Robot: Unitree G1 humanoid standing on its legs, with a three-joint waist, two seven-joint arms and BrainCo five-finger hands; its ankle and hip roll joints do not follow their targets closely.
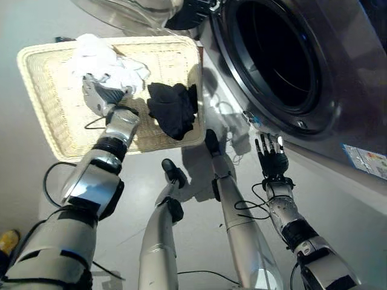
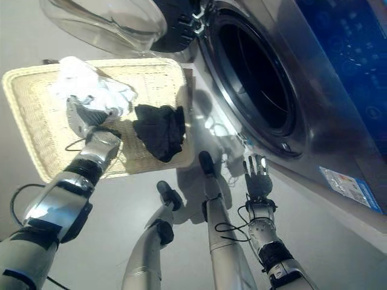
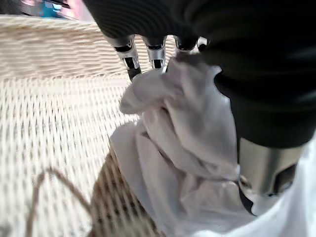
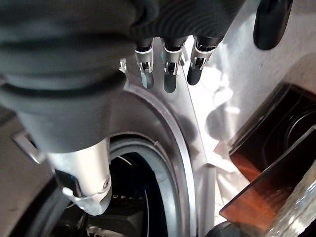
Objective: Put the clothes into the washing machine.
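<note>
Over basket, left hand grips white garment.

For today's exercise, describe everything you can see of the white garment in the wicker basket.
The white garment is a crumpled, bunched piece of thin, soft-looking cloth with many folds. It lies in the shallow, pale wicker basket on the floor, toward the rim farthest from the robot and apart from the black garment beside it. The left hand rests on it, and the left wrist view shows the fingers and thumb closed into its folds.
</note>
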